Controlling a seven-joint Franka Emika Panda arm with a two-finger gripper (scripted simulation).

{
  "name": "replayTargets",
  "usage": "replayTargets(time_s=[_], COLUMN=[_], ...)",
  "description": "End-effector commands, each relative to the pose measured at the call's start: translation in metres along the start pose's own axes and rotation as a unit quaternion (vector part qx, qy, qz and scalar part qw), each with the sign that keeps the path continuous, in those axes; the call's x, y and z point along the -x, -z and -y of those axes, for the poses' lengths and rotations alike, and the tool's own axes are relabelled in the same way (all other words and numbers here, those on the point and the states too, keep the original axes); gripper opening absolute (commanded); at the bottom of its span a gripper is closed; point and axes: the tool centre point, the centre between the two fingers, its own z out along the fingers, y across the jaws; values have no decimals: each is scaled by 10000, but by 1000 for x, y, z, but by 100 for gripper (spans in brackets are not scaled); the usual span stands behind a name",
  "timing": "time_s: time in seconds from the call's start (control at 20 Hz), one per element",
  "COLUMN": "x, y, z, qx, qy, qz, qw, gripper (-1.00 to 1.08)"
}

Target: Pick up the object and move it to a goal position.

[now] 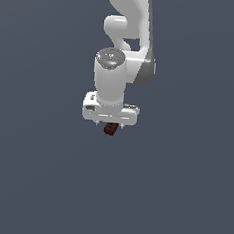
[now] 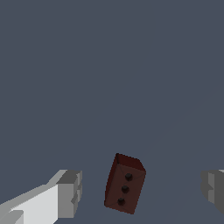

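The gripper (image 2: 142,190) is spread wide, grasping nothing: in the wrist view its two grey fingertips (image 2: 71,193) stand far apart, one at each side, with clear space between each pad and the block. The maroon block (image 2: 124,183) sits between them, nearer the lighter, white-backed finger, touching neither. It is a small cuboid, tilted off square to the fingers, and one face shows three dark dots in a row.

In the exterior view the gripper (image 1: 110,123) points down from the white hand, and the block (image 1: 110,129) shows just below it, at 6 o'clock from the hand, partly hidden by the hand's lower edge. Whether the block rests on the surface or hangs above it cannot be told from either view.

The white arm (image 1: 127,34) rises from the wrist toward 12 o'clock and leaves the exterior view at the top edge. Around everything lies a plain dark blue-grey ground (image 1: 182,195).
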Motion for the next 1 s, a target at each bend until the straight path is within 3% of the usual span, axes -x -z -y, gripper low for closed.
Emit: replayTargets(time_s=[0.0, 0.45, 0.95], x=[0, -2, 8], y=[0, 7, -8], z=[0, -31, -25], qx=[0, 119, 85], qy=[0, 9, -187], qz=[0, -37, -44], qw=[10000, 9999, 9998], gripper=[100, 100, 100])
